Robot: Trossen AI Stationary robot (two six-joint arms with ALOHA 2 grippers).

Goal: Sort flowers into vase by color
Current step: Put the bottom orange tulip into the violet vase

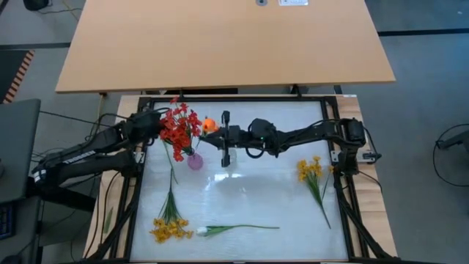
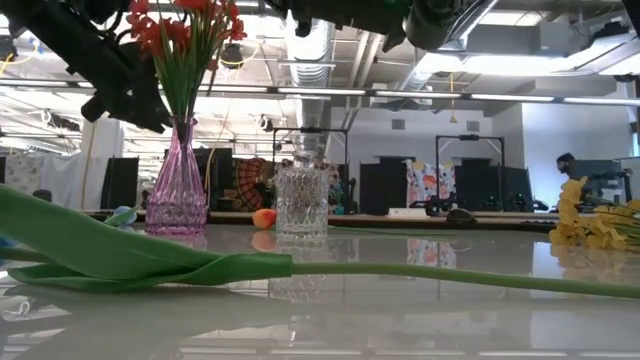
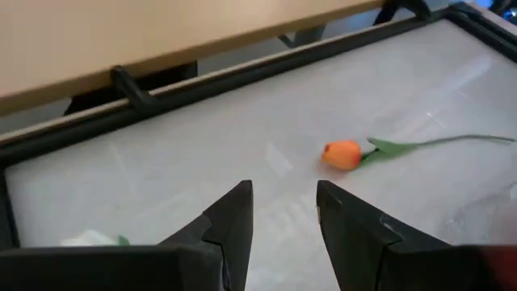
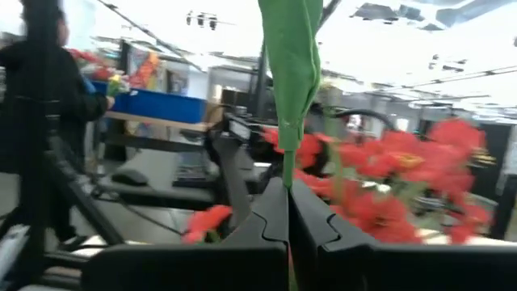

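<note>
Your white table sits in a black frame, with a bare wooden tabletop beyond it and, in the low view, an open workshop with a person at the far right. Starting at your left, the pink vase holds the red-pink sprays upright, their green stems gathered in its neck; just beside it stands a clear cut-glass vase, and you cannot tell whether anything is inside it. The left pincer hovers by the sprays with its fingers spread a little apart and nothing between them. An orange tulip bud lies on the table in front of that pincer, its stem trailing away. The right pincer reaches in over the middle of the table near the sprays, fingers pressed together on a green stem. Nearer you lie a yellow bunch at the left, a white tulip beside it, and another yellow bunch at the right.
</note>
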